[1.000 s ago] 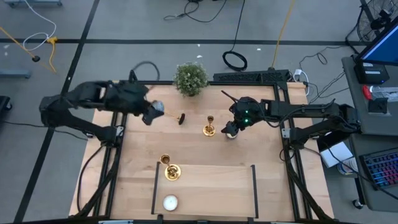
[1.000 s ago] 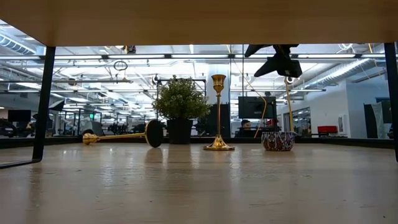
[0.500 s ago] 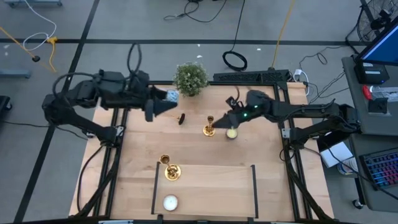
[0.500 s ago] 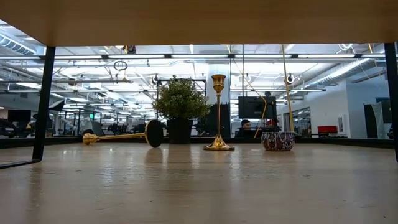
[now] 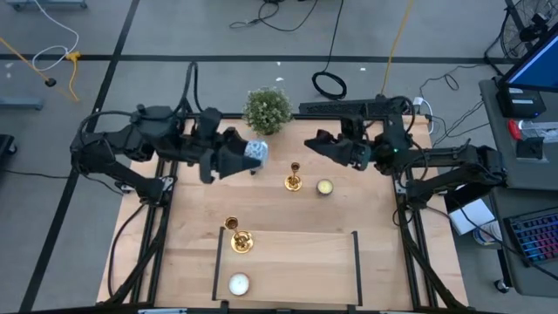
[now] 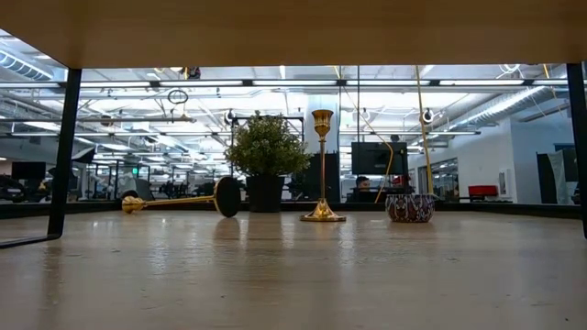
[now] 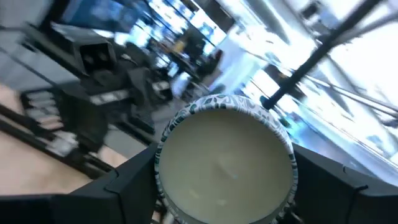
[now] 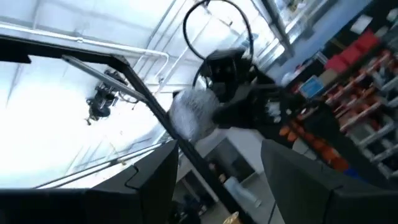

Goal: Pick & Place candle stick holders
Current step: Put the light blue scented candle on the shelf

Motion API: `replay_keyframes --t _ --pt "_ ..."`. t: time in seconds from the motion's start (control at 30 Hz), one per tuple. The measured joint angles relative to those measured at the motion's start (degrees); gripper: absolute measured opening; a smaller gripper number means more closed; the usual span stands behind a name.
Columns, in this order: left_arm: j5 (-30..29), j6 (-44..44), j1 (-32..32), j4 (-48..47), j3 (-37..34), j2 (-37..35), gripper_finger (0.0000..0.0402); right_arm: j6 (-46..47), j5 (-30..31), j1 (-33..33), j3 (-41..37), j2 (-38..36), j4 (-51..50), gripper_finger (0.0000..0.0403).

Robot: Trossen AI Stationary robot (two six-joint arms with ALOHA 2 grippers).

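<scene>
No brand, label or writing can be read anywhere. The wooden tabletop [image 5: 288,253] carries everything, and both dark arms reach in from its left and right sides, raised above the surface. The left arm stretches from the left toward the middle, wrist lifted, and its left pincer [image 5: 247,156] grips a round tealight candle [image 7: 225,163] in a leaf-patterned cup, the fingers [image 7: 134,186] pressed against its sides. The right arm extends from the right edge, its right pincer [image 5: 316,144] held in the air, fingers [image 8: 297,180] apart with nothing between them. A bushy potted plant [image 5: 267,110] stands at the far edge, between the two pincers. One upright brass candle stick holder [image 5: 294,177] stands near the middle, just below and between both pincers, clear of each. A second holder [image 6: 176,201] lies on its side left of the plant in the low view, under the left pincer. A third holder [image 5: 237,235] sits toward the near left, well apart from both. A pale-green tealight [image 5: 324,187] rests just beside the upright holder, and a white tealight [image 5: 238,283] lies at the near edge.
</scene>
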Motion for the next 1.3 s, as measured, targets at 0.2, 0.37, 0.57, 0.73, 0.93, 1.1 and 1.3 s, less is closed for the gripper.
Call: replay_keyframes --t 0.2,0.37,0.57,0.73,0.93,1.1,1.3 --pt "6.6 0.0 0.0 -4.5 0.1 -1.0 0.0293 5.4 5.5 2.3 0.0 0.0 -3.6 0.0226" --pt "10.7 2.3 -0.4 -15.5 0.0 -1.3 0.0293 14.8 -0.2 4.2 0.0 0.0 -12.9 0.0226" --pt "14.8 5.5 -0.4 -23.7 0.0 -0.1 0.0293 17.8 -5.5 7.3 4.3 0.0 -26.4 0.0226" --pt "16.8 9.7 -0.4 -24.5 0.0 1.3 0.0293 13.2 -8.3 7.6 12.3 0.0 -43.6 0.0226" --pt "16.4 11.7 0.8 -26.3 0.4 3.5 0.0293 6.3 -2.3 7.6 19.8 0.0 -54.7 0.0224" --pt "14.2 10.7 3.2 -29.0 7.1 8.8 0.0293 -1.5 5.6 8.2 21.9 0.0 -61.2 0.0205" --pt "12.2 5.9 7.3 -45.8 26.2 20.4 0.0293 -9.2 17.0 8.8 21.9 0.0 -68.3 0.0186"
